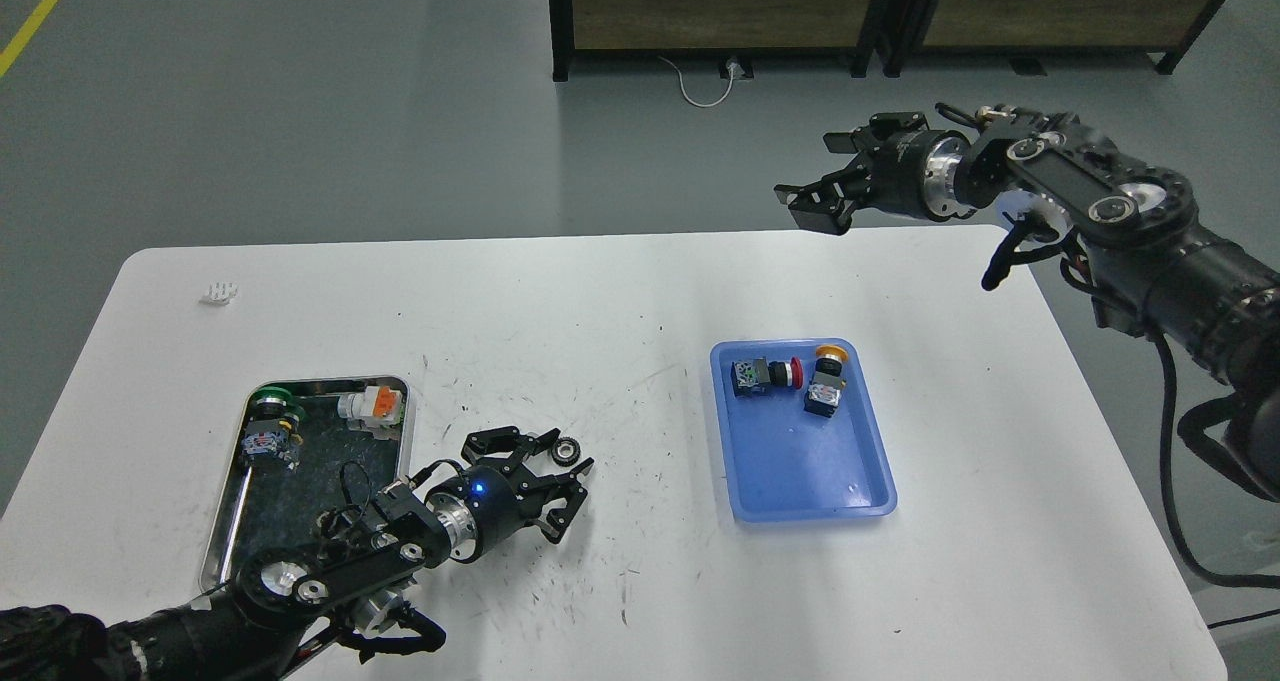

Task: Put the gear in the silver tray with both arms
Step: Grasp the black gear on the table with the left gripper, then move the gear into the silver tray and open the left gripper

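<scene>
Here, low in the left half of the frame, our left gripper (555, 476) lies just above the white scuffed tabletop (620, 301), its black fingers spread apart. A small round gear with a silver hub and dark rim (566, 450) sits at the upper fingertips; we cannot tell whether a finger touches it or whether it rests on the table. Just left of that gripper lies the shiny rectangular silver tray with rounded corners (398, 439), partly hidden by our left arm. Along its upper end sit a green-capped push-button switch (270, 423) and a white part with an orange top (372, 406).

Right of centre lies a blue plastic tray (810, 471), holding a red-capped button (765, 374) and a yellow-capped button (826, 381) near its top edge, close together.

In the upper right, our right gripper (812, 193) hangs beyond the table's far edge, well apart from both trays, fingers parted and holding nothing.

A small white ribbed piece (219, 293) lies at the table's upper left.
</scene>
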Controlling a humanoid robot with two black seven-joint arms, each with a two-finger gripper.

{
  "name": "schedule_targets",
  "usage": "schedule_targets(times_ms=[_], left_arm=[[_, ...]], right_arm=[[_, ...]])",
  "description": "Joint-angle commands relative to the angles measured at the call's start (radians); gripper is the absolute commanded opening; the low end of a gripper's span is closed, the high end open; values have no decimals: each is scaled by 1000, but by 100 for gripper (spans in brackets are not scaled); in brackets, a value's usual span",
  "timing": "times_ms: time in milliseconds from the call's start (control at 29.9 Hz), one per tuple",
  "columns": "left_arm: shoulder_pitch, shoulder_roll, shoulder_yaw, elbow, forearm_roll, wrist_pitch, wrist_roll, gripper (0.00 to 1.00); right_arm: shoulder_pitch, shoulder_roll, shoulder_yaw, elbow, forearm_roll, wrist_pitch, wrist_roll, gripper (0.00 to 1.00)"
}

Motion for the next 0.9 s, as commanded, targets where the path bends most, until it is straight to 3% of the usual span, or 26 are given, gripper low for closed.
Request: schedule_targets(times_ms=[0, 100, 334, 635, 869], left_arm=[[-5, -1, 6, -1, -1, -2, 1, 28], [-11, 1, 8, -1, -1, -5, 7, 23], [-41, 39, -18, -46, -6, -11, 10, 23], [-67, 359, -90, -210, -27, -85, 21, 25], [-12, 582, -90, -313, -29, -117, 0, 26]], right_arm=[[0, 0, 0, 0, 0, 0, 0, 86], [-2, 0, 0, 0, 0, 0, 0, 86], [0, -5, 5, 0, 2, 0, 2, 86], [-3, -9, 6, 0, 2, 0, 3, 86], [-5, -6, 11, -2, 2, -2, 3, 86]])
